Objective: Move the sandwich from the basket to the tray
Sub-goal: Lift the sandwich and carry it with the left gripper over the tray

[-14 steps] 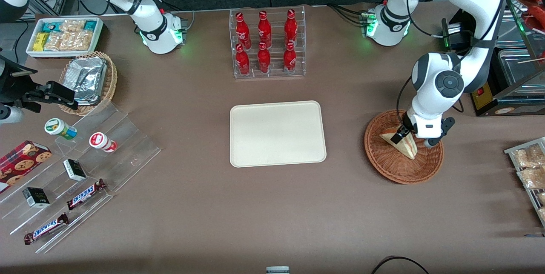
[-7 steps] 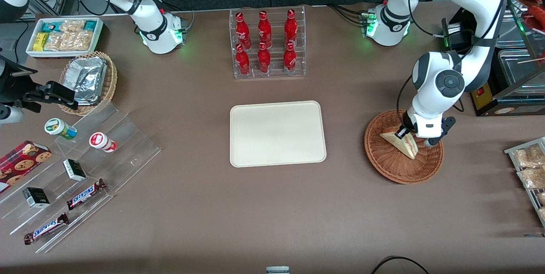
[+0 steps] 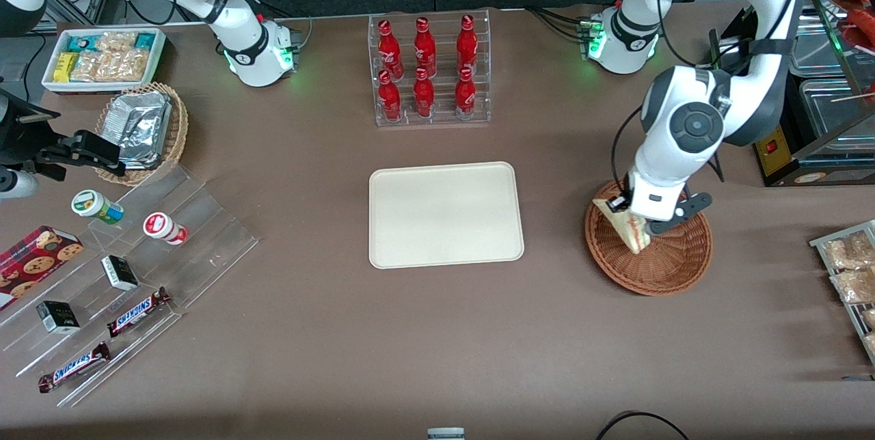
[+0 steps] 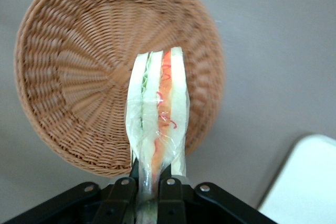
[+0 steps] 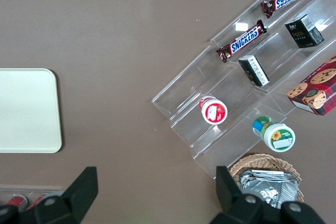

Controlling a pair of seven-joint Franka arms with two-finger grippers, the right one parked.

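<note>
the gripper [image 3: 625, 211] hangs over the basket [image 3: 666, 269] at the rim nearest the tray [image 3: 446, 214], its 2 fingers [image 4: 122, 199] clenched on the sandwich [image 3: 630, 229]. the wrist view shows the wedge [image 4: 157, 114] pinched at one end, its red, pink and green layered cut edge facing the camera, lifted clear of the woven floor [image 4: 79, 82], with the basket's rim and bare table showing past its sides. in the front view the sandwich's pale tip pokes out just past the basket's rim on the tray side.

the tray lies flat near the table's middle, well apart from the basket, with open brown table between the 2. a rack of 6 red bottles [image 3: 427, 67] stands farther from the front camera than the tray. more bare table runs between the tray and the table's near edge.
</note>
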